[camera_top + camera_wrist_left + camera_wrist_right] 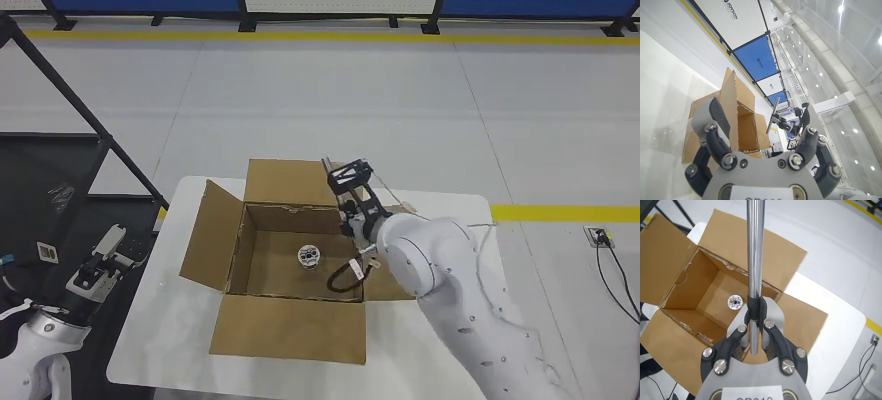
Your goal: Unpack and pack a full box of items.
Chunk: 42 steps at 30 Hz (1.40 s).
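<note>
Right wrist view: rod [754,256] clenched in the right claw [755,308], above the open box [702,275]; a disc [735,302] lies below. Probably packing: next, lower the rod into the box. Left claw [761,108] gapes, well apart.

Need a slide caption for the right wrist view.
Right gripper shut on a steel rod above the open cardboard box, a metal disc on its floor.
</note>
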Available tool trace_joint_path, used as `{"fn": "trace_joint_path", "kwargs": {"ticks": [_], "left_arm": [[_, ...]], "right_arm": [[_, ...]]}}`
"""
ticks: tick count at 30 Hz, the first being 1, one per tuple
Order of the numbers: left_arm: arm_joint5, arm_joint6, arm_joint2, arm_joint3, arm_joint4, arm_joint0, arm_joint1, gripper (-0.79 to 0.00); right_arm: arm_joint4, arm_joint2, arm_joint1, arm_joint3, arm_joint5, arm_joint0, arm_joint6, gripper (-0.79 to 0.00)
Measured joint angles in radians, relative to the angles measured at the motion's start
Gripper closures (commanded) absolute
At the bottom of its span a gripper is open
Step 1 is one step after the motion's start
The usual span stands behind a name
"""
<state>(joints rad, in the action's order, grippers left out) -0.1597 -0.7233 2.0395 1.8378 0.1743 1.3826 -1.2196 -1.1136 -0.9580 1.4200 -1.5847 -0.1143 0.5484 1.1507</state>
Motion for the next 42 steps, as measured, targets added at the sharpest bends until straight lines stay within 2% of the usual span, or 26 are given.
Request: {"fn": "trace_joint_path", "kwargs": {"ticks": [6, 10, 14, 26, 36, 40, 42], "left_arm": [[0.0, 0.0, 0.0, 0.0, 0.0, 0.0, 0.0, -0.785], [0.0, 0.0, 0.0, 0.0, 0.0, 0.0, 0.0, -0.785], [0.0, 0.0, 0.0, 0.0, 0.0, 0.0, 0.0, -0.785], [0.0, 0.0, 0.0, 0.0, 0.0, 0.0, 0.0, -0.785], [0.0, 0.0, 0.0, 0.0, 0.0, 0.0, 0.0, -0.785], [0.0, 0.0, 0.0, 0.0, 0.0, 0.0, 0.0, -0.785], [0.0, 0.0, 0.0, 0.0, 0.0, 0.0, 0.0, -0.785]], "right_arm": [[0.161, 0.2, 0.083, 0.331, 0.095, -0.174, -0.073, 0.0], [0.26, 0.282, 0.132, 0.487, 0.19, -0.237, -0.099, 0.0], [0.311, 0.351, 0.178, 0.611, 0.241, -0.276, -0.099, 0.0], [0.319, 0.499, 0.302, 0.864, 0.284, -0.316, -0.136, 0.0], [0.275, 0.558, 0.389, 1.026, 0.285, -0.338, -0.181, 0.0], [0.276, 0.563, 0.418, 1.092, 0.292, -0.349, -0.195, -0.209], [0.281, 0.561, 0.431, 1.124, 0.297, -0.355, -0.206, -0.268]]}}
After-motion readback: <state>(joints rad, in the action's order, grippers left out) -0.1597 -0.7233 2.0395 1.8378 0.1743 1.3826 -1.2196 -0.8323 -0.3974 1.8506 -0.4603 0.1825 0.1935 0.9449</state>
